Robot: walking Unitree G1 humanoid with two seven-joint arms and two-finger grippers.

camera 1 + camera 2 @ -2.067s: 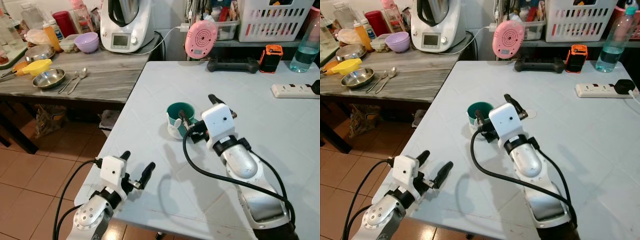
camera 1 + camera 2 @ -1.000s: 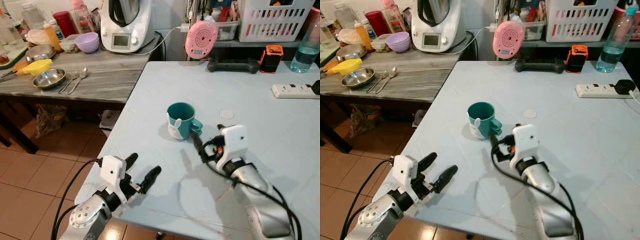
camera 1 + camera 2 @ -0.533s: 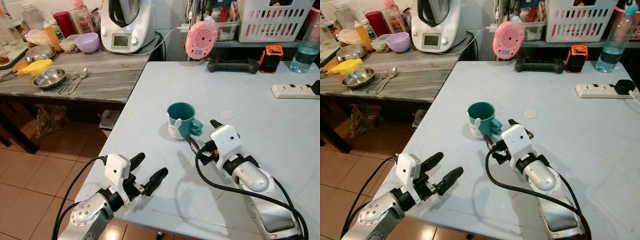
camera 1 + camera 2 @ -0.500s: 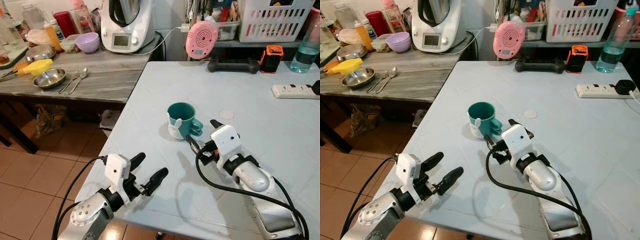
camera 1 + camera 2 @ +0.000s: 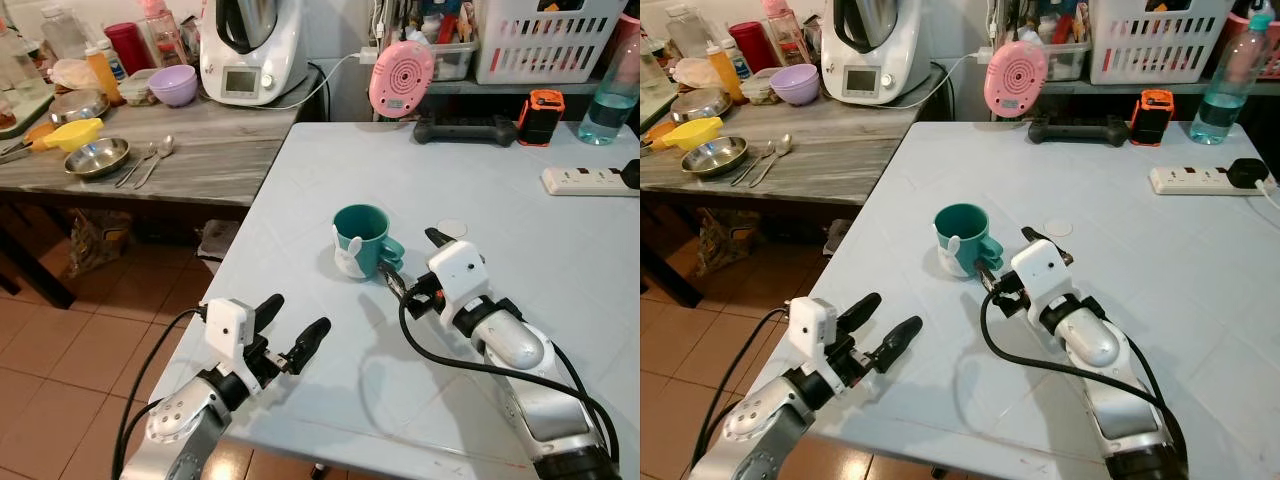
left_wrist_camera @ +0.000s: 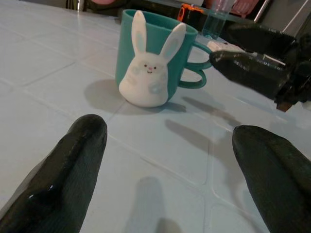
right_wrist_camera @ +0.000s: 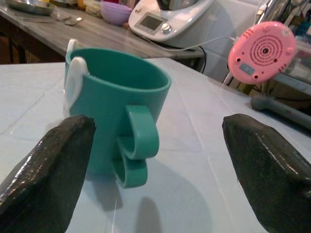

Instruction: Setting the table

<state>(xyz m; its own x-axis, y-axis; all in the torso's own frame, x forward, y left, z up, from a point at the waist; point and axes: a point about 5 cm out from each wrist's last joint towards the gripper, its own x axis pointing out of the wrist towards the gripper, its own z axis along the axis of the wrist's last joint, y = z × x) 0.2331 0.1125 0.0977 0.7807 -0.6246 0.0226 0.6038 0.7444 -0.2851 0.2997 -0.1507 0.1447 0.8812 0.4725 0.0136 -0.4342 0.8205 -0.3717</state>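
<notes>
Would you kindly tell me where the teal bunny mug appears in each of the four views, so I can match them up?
Left eye view: teal mug mid-table, just ahead of the right claw.
Right eye view: mug left of centre on the table.
Left wrist view: mug upper centre, bunny facing the camera.
Right wrist view: mug left of centre, handle facing the camera.
Shared landmark: pink round gadget, seen behind the mug.

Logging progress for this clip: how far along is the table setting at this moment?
Done: the teal mug stands upright on the light blue table, free of both grippers. In hand: nothing; the right gripper is open at the mug's handle and the left gripper is open near the table's front edge. Left: the spoons and steel bowl lie on the side counter.
</notes>
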